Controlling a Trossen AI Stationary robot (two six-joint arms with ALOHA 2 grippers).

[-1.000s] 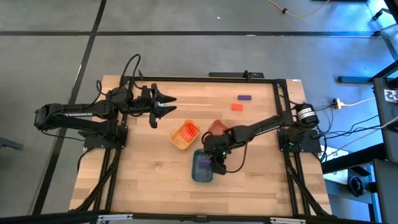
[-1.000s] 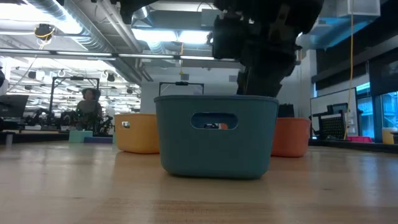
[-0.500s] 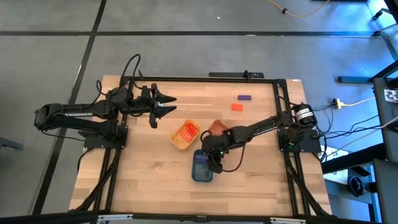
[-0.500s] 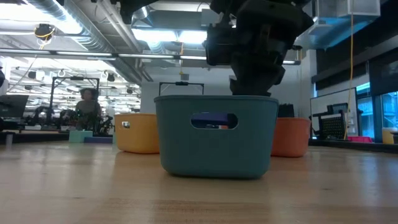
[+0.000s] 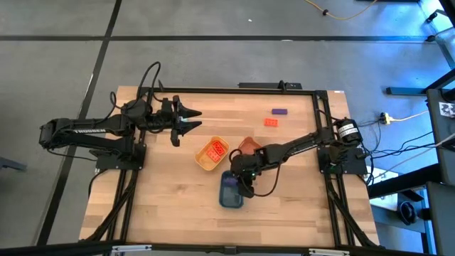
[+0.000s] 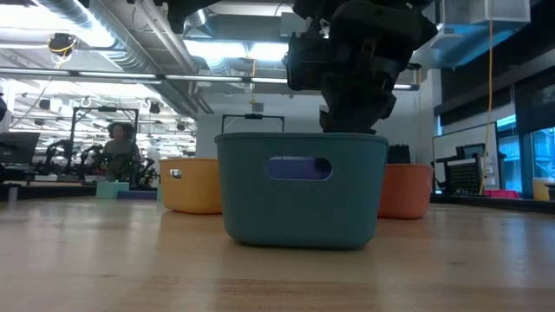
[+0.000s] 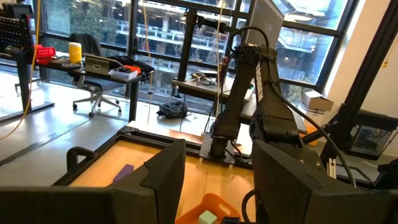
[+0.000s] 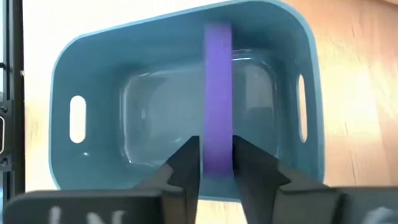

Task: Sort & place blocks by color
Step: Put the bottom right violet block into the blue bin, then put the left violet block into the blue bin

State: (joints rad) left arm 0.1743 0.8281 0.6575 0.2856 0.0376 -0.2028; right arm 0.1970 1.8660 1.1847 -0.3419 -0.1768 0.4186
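Right gripper point(image 8: 216, 163) over blue tray point(image 8: 99, 68), fingers point(image 8: 186, 163) opening, purple block point(image 8: 217, 93) just let go and dropping into the tray. Left gripper point(image 5: 190, 119) idle at far left, fingers spread. Second purple block point(image 5: 279, 112) and red block point(image 5: 271, 122) far right on table point(image 5: 163, 192).

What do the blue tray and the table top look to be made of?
Blue tray: apparently moulded plastic, smooth with a slight sheen, rounded corners and cut-out handles. Table top: looks like light wood, with plank seams and grain showing; whether solid or veneer cannot be told.
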